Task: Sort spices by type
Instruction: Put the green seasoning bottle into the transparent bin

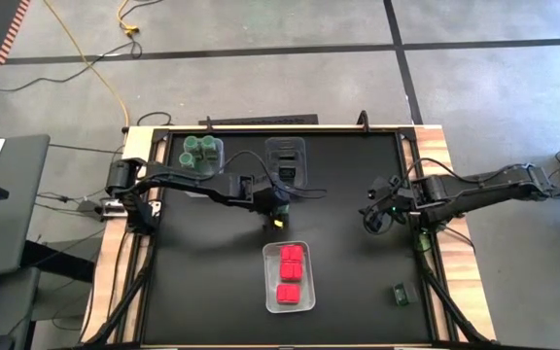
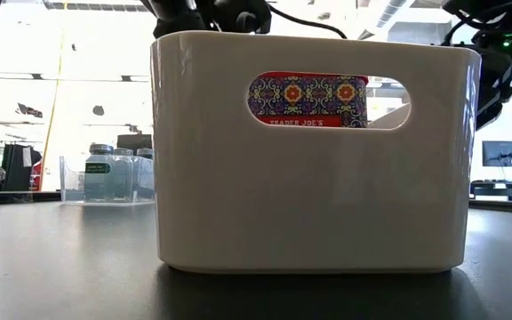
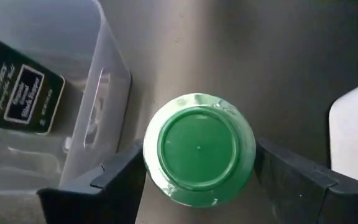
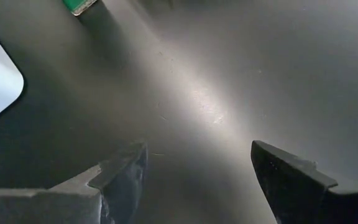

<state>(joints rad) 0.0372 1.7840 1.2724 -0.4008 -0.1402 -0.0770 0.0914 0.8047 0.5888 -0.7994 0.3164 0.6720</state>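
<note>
A green-lidded jar [image 3: 197, 146] sits between the fingers of my left gripper [image 1: 278, 216], at the table's middle, just near of a clear bin [image 1: 287, 160] holding a dark box [image 3: 17, 93]. Several more green-lidded jars [image 1: 200, 151] stand in a clear bin at the far left. Three red packets [image 1: 291, 272] lie in a white bin [image 1: 304, 301]. Another dark box [image 1: 401, 293] lies on the table near the right edge. My right gripper [image 1: 372, 216] hangs open over bare table, right of centre. My left gripper is part open around the green-lidded jar, not yet gripping it, with its round side just under the lid [image 3: 149, 163] between the two fingers [image 3: 120, 180]. The fingers come from above, pointing down, and the jar stands upright. Whether its base is on the table, I cannot tell.
In the low view the white bin [image 2: 309, 151] fills the foreground and hides both grippers' fingers; a red packet [image 2: 308, 98] shows through its handle slot. The right wrist view shows bare black table [image 4: 229, 81] between the open fingers. Wooden rails [image 1: 445, 175] edge the table.
</note>
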